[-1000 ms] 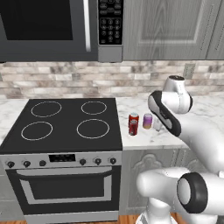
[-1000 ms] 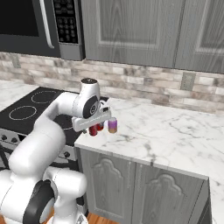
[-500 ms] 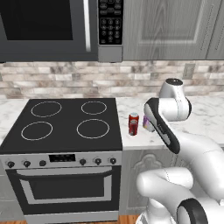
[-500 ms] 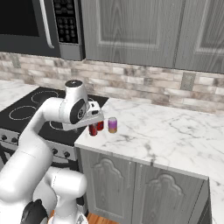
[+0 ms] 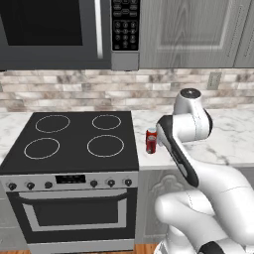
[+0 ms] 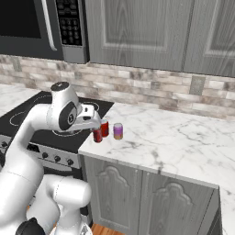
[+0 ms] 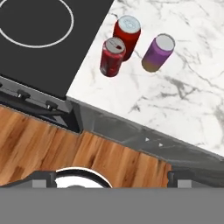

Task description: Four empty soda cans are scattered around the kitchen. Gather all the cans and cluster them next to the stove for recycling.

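— Two red soda cans (image 7: 120, 43) upright on the white marble counter (image 7: 175, 109), upper middle of the hand view, touching or nearly so, just beside the black edge of the stove (image 7: 39, 39). Darker can (image 7: 112, 57) lower left, brighter can (image 7: 127, 31) upper right.

— Anything else close by?

— One purple can (image 7: 156, 53), silver top, just right of the red pair, apart from them. Same trio in the right base view, left of centre: reds (image 6: 101, 131), purple (image 6: 118, 131), at the counter's near left corner next to the stove (image 6: 27, 114).

— And the hand?

— Raised above the counter's front edge, looking down on cans, stove knobs and wood floor (image 7: 65, 153). Jaws spread as wide as they go, gripping nothing. Fingertips hard to make out at the bottom of the hand view.

— Left base view?

— Two red cans (image 5: 151, 141) visible at centre, just right of the cooktop (image 5: 74, 141), partly behind the white arm (image 5: 188, 129). Microwave (image 5: 64, 32) at the upper left.
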Robot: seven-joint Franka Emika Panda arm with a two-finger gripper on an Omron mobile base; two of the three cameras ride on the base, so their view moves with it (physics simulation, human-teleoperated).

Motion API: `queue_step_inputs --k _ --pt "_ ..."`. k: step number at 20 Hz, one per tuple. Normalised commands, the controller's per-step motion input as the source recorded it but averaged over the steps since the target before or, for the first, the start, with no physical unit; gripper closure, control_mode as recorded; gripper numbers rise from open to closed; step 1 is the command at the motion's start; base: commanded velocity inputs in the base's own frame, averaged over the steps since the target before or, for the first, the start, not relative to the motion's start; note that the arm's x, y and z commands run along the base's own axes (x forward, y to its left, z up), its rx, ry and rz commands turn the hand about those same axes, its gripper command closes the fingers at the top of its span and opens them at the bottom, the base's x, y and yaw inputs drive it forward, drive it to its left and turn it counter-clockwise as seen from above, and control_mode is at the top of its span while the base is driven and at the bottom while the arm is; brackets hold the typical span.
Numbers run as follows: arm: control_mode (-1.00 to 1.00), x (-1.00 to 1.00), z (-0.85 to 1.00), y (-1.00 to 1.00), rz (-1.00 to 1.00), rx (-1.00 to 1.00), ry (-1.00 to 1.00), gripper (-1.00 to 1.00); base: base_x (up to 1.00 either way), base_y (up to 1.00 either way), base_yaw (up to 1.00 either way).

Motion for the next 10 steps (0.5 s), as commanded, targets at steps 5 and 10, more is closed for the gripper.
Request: queue_step_inputs --k 5,10 --pt "-1.00 -0.08 0.21 0.06 -0.21 0.01 -0.06 -1.00 0.00 0.00 0.00" --pt "-1.00 -0.07 0.20 0.01 -0.14 0.02 -0.05 -1.00 0.00 0.00 0.00"
